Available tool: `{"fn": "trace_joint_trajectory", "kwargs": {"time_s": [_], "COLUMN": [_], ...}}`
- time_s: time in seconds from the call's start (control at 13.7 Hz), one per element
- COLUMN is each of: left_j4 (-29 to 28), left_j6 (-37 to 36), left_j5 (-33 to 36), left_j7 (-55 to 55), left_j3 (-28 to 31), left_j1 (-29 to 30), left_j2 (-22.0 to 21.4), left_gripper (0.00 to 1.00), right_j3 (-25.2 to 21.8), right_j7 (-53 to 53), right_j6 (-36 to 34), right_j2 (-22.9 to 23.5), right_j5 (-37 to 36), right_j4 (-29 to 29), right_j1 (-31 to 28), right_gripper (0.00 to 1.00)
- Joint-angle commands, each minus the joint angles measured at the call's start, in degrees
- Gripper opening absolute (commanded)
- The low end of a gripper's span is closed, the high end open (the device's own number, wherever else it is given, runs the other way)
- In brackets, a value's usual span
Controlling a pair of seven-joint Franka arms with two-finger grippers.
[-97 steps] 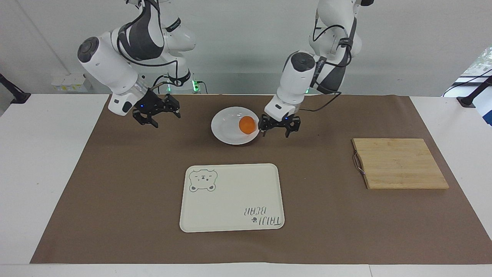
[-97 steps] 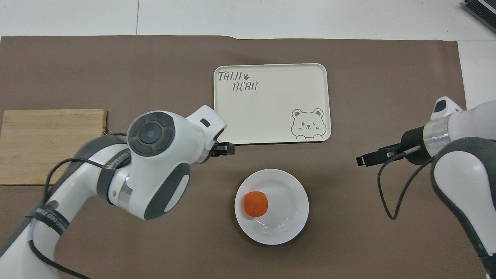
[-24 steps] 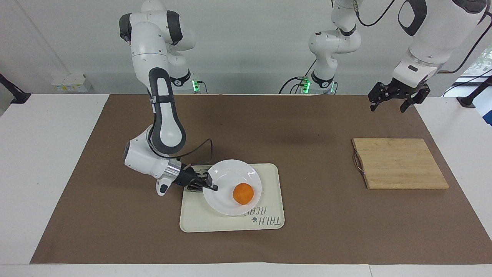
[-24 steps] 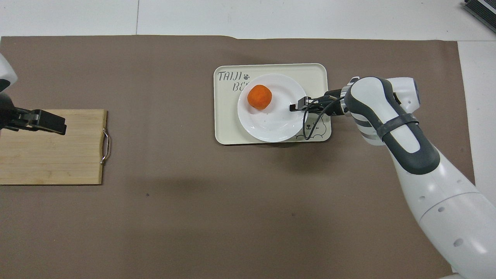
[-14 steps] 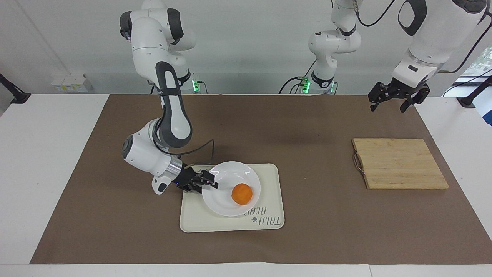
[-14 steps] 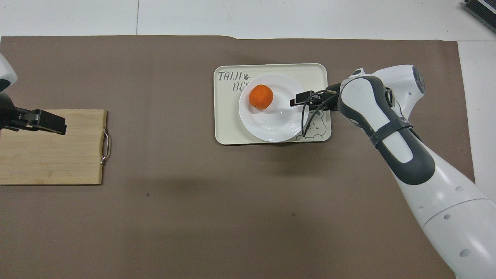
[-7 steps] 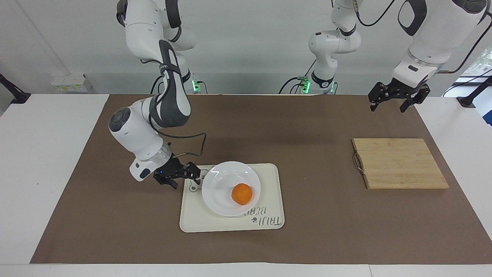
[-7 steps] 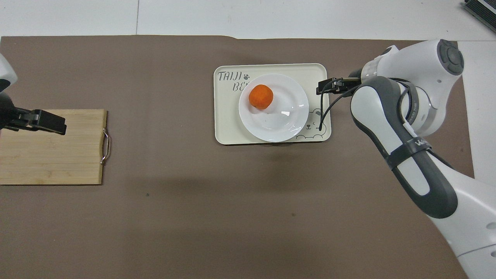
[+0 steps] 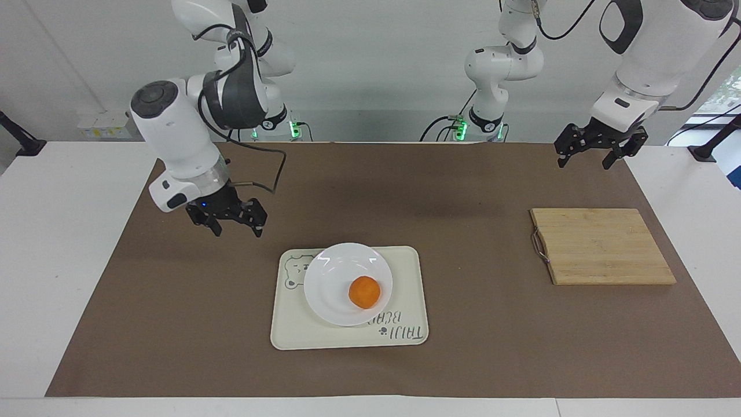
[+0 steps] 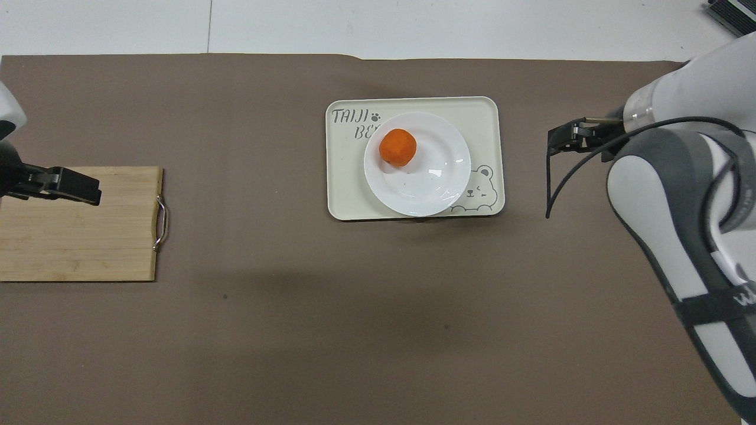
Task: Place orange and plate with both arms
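So the plate (image 9: 348, 283) is sitting on the cream bear-print tray (image 9: 405, 272), covering most of the middle of it, and the orange (image 9: 365, 291) is resting in the plate's dish, off-centre (roughly 4 o'clock from the plate's middle in the facing view, about 10 o'clock in the overhead one). Nothing is touching either of them. The right arm is folded over with its elbow joint up high and its wrist pointing straight down, so the right pincer (image 9: 230, 225) hangs over the bare brown mat on the surface (image 9: 173, 324), at about 10 o'clock from the tray in the facing view and well clear of it. Its fingers are spread apart and there's nothing between them. The left arm is parked up near its own end of the surface, forearm angled down, with the left pincer (image 9: 590, 158) in the air, over the wooden cutting board (image 9: 602, 246) as the overhead camera sees it, at 12 o'clock from it in the facing view. That one is spread open too, also empty. The board lies flat on the mat, well apart from the tray, metal handle facing the tray.
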Motion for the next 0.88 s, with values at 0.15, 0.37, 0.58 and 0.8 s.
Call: {"fn": "trace_joint_trajectory", "kwargs": {"time_s": [0.15, 0.37, 0.58, 0.8], "left_j4": [-0.04, -0.04, -0.04, -0.13], "left_j6": [-0.19, -0.19, -0.19, -0.19], "left_j5": [0.94, 0.94, 0.94, 0.94], "left_j7": [0.31, 0.31, 0.31, 0.31], "left_j3": [-0.39, -0.39, -0.39, -0.39], "left_j1": [0.61, 0.61, 0.61, 0.61], "left_j2": [-0.28, -0.28, -0.28, -0.28], "left_gripper": [1.00, 1.00, 1.00, 1.00], "right_j3": [-0.67, -1.56, -1.30, -1.29], "right_j7": [0.85, 0.76, 0.85, 0.58], "right_j6": [-10.83, -15.93, -20.34, -19.29], "right_j2": [-9.97, -13.58, -17.01, -17.19], "right_j5": [-2.93, -4.07, -4.16, -2.94], "right_j4": [-0.97, -0.79, -1.23, -1.85], "right_j1": [-3.07, -3.08, -2.99, -2.99], "right_gripper": [1.00, 1.00, 1.00, 1.00]}}
